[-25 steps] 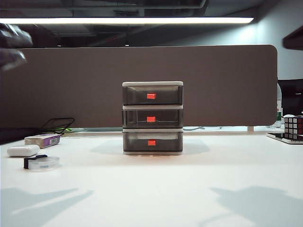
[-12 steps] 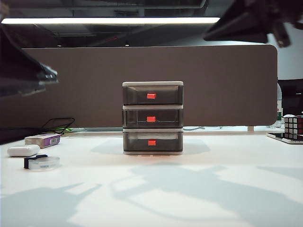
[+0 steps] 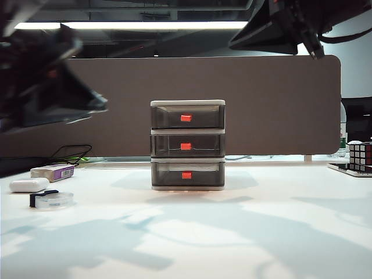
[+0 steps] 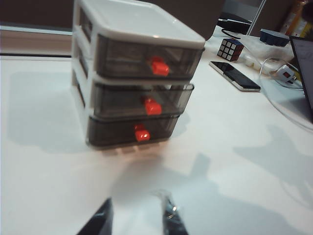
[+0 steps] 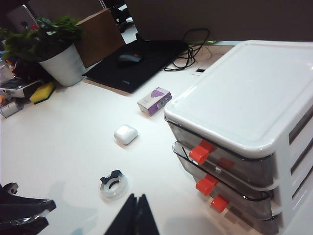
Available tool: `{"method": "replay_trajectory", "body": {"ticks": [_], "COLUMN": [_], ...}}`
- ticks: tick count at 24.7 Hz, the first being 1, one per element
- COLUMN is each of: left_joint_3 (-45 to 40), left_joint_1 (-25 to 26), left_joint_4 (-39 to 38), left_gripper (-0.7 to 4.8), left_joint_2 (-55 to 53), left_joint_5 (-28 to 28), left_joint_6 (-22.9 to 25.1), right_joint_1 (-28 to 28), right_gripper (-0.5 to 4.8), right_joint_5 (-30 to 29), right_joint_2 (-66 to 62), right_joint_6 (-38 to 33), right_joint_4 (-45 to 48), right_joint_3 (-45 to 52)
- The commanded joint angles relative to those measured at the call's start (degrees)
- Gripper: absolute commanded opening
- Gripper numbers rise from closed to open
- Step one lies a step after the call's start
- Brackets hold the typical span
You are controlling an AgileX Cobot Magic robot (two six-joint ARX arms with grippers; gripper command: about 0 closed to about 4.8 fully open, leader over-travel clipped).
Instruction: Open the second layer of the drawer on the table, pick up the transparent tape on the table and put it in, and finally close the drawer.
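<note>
While the left gripper (image 4: 134,220) hangs above the table (image 4: 234,161) with its two dark fingers parted by a narrow gap and nothing between them, the drawer (image 4: 132,78) stands a little way ahead of its tips, the middle tier slightly pulled out and the other two pushed in. The second layer (image 4: 142,100) faces those released jaws squarely, its red handle (image 4: 152,106) sitting between the red handles of the tiers above and below. Farther off past the cabinet, a Rubik's cube (image 4: 230,48) and a phone (image 4: 234,76) lie on the tabletop. The right gripper (image 5: 136,218) shows only as two dark fingertips pressed together into a point, clenched on nothing. Just ahead of that point lies the transparent tape (image 5: 113,185), flat on the table with its black cutter turned away from the tips; it is apart from them, not touched. Beyond the tape rests a white oval case (image 5: 125,134), and farther still a purple-and-white box (image 5: 154,101), a black mat with a mouse (image 5: 131,58) and a potted plant (image 5: 54,54). To one side of the right jaws the cabinet rises close by, its pale lid and red handles towards them. In the exterior view both arms are dark blurred masses high above the table, the left gripper (image 3: 87,107) over the tape's side and the right arm (image 3: 279,26) at the upper edge.
</note>
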State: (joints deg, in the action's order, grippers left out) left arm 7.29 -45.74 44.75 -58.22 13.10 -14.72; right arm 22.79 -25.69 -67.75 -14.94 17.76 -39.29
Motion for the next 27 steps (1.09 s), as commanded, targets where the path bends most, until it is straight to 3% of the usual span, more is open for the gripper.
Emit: {"method": "replay_trajectory", "body": {"ticks": [1, 4, 8, 15, 21, 23, 27], "left_joint_3": [5.6, 10.9, 15.4, 19.2, 25.4, 26.4, 26.5], "left_joint_1": [-0.7, -2.2, -2.5, -2.1, -2.6, -2.7, -2.9], "left_joint_4": [5.1, 5.8, 6.0, 9.3, 8.3, 9.6, 16.4], "left_gripper": [1.25, 1.25, 1.25, 1.25, 1.25, 1.25, 1.25], "left_joint_2": [-11.1, -20.9, -25.6, -25.9, -31.8, -34.8, -40.3], "left_joint_5": [-0.4, -0.7, -5.0, -4.5, 11.0, 16.8, 16.9], "left_joint_6": [1.0, 1.0, 1.0, 0.9, 5.9, 5.8, 4.6], "right_joint_1": [0.1, 0.1, 0.1, -1.9, -4.8, -6.9, -9.7], "right_gripper": [-0.05, -0.05, -0.05, -0.05, -0.05, -0.05, -0.05], "right_joint_5": [-0.2, -1.4, -1.6, -4.4, -12.4, -18.7, -23.1], "right_joint_2": [-0.9, -1.6, -2.1, -3.4, -7.2, -9.7, -14.6], "right_joint_6": [0.2, 1.1, 4.9, 9.5, 12.9, 15.6, 15.5], "right_joint_4": [2.0, 1.8, 1.0, -3.0, -2.3, -1.9, 1.6], "right_joint_3": [-0.3, -0.3, -0.3, -0.3, -1.1, -1.7, -2.5]}}
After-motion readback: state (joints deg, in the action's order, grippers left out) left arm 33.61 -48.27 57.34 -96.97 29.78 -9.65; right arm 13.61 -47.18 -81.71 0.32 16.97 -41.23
